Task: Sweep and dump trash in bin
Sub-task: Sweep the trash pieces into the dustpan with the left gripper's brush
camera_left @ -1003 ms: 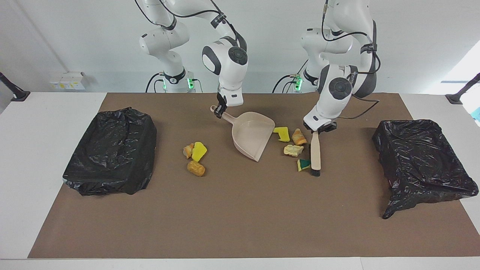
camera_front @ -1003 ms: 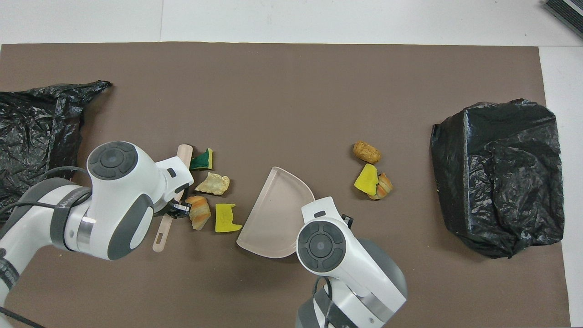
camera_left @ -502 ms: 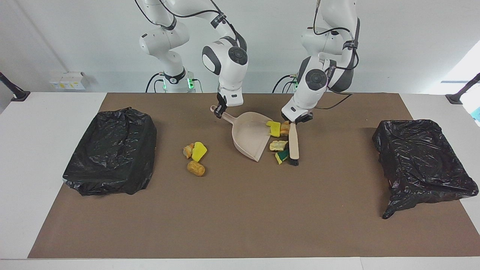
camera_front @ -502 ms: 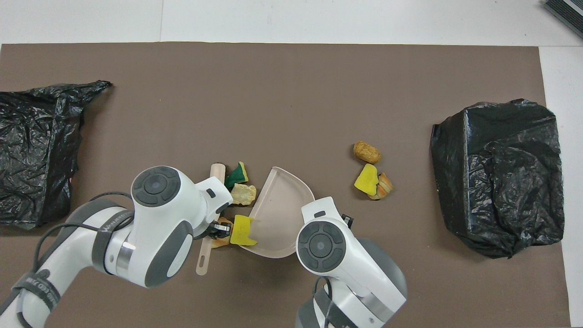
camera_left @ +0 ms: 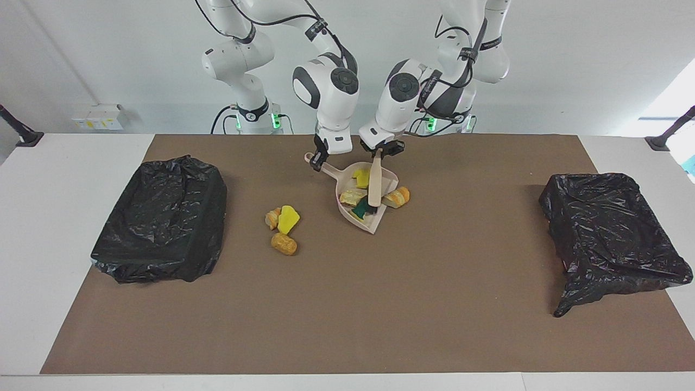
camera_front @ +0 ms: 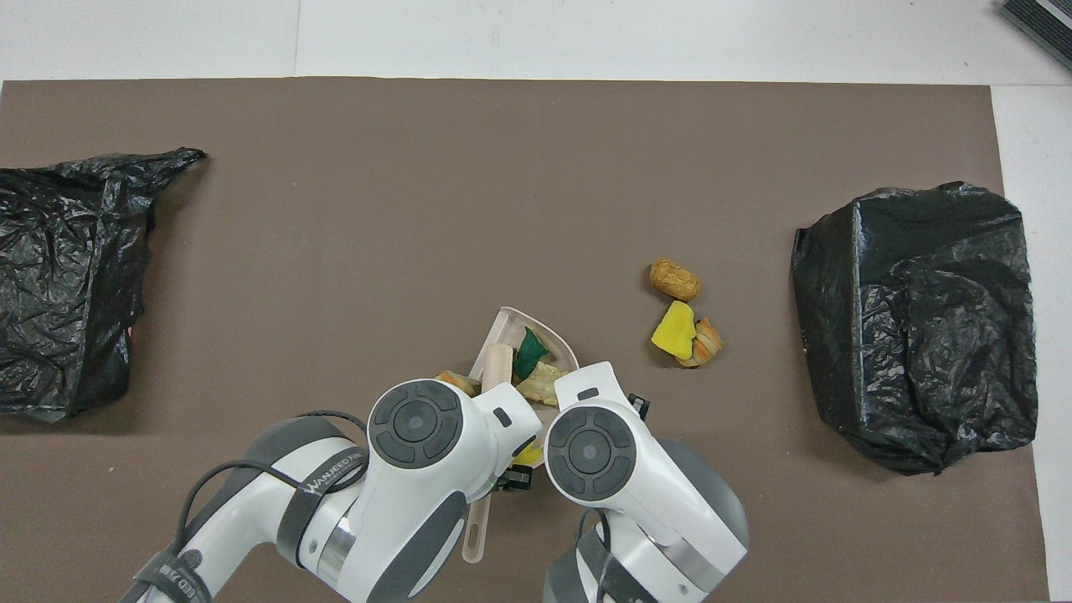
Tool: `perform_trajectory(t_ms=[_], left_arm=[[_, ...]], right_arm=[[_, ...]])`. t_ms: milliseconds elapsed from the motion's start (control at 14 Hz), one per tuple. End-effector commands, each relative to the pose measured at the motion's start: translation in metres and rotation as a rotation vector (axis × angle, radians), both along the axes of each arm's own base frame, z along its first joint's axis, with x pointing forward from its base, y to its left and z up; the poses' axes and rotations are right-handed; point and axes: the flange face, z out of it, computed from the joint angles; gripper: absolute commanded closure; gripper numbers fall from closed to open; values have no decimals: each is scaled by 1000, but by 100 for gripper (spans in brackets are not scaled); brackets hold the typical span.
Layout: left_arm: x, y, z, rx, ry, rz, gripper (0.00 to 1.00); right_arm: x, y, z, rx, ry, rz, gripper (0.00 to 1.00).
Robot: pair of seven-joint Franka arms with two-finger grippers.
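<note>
The beige dustpan [camera_left: 343,182] rests on the brown mat, its handle held by my shut right gripper [camera_left: 319,159]. My left gripper [camera_left: 381,152] is shut on the handle of the beige brush [camera_left: 375,182], which lies across the pan with its black bristles inside. Three bits of trash sit in the pan: a yellow one [camera_left: 361,175], a cream one [camera_left: 353,196] and a green-faced one [camera_left: 360,209]. An orange-tan lump [camera_left: 399,196] lies just outside the pan's rim, toward the left arm's end. Three more lumps [camera_left: 283,225] lie on the mat toward the right arm's end.
A bin lined with a black bag [camera_left: 163,217] stands at the right arm's end of the mat, and another black-bagged bin [camera_left: 611,233] at the left arm's end. In the overhead view both wrists cover the pan's handle end.
My left arm swept the brush toward the right arm's end, pushing three bits into the dustpan; the orange-tan lump stopped at the rim. The right gripper and pan stayed put.
</note>
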Motion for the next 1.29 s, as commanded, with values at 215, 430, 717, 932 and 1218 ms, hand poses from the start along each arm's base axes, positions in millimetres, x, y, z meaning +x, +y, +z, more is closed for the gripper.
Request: perform_trajectory(t_ms=[215, 430, 717, 932, 1218], left_arm=[[59, 76, 48, -4, 16, 175, 100], [76, 123, 43, 46, 7, 190, 100], [63, 147, -14, 72, 19, 119, 100], [32, 104, -42, 87, 20, 28, 100], [-13, 41, -32, 74, -7, -58, 100]], right_arm=[[-1, 1, -2, -11, -17, 2, 100], [-1, 1, -3, -12, -15, 2, 100], [-1, 1, -2, -11, -16, 3, 100], [-1, 1, -2, -11, -16, 3, 100], [-1, 1, -2, -11, -16, 2, 100]])
